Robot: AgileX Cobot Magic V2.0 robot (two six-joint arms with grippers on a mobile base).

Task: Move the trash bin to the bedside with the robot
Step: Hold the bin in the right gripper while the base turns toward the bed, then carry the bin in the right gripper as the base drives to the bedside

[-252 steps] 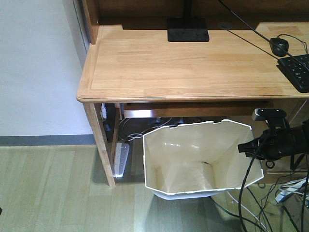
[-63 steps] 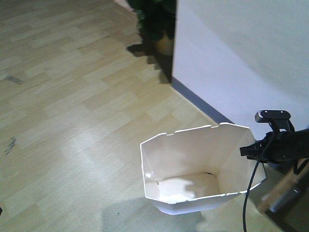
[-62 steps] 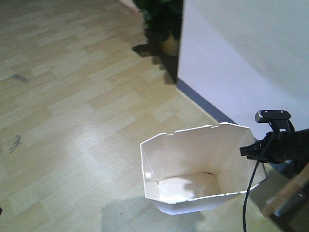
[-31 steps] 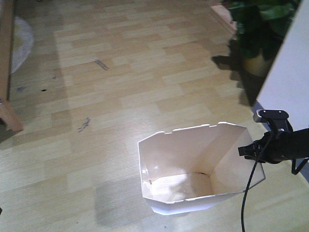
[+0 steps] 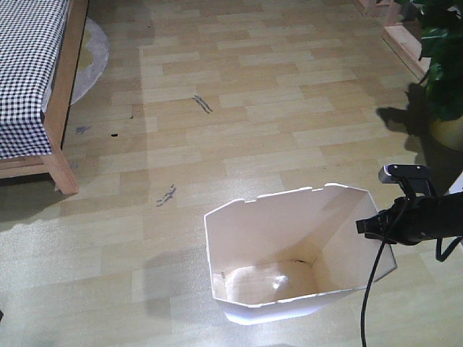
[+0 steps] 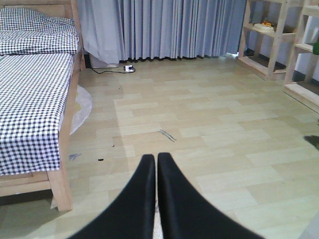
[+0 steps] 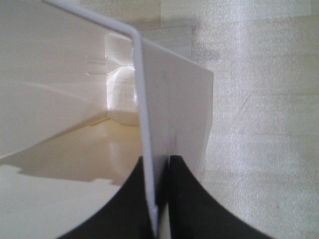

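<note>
The white faceted trash bin (image 5: 289, 249) hangs at the lower middle of the front view, cream inside and empty. My right gripper (image 5: 365, 225), on a black arm with a grey-topped camera, is shut on the bin's right rim; in the right wrist view the gripper (image 7: 158, 164) pinches the thin white wall (image 7: 149, 124). The bed (image 5: 32, 79) with checked bedding and a wooden post (image 5: 61, 170) is at the far left. My left gripper (image 6: 155, 158) is shut and empty, pointing at the floor beside the bed (image 6: 35, 104).
A round pale rug (image 5: 90, 50) lies by the bed. A potted plant (image 5: 443, 72) stands at the right edge. Grey curtains (image 6: 164, 27), a power strip (image 6: 127, 68) and wooden shelving (image 6: 276, 40) line the far side. Light wooden floor (image 5: 253, 108) lies between.
The view has swung left: the desk, then the white wall, have gone and the bed has come into view at left. The bin stays held at the same place in the frame.
</note>
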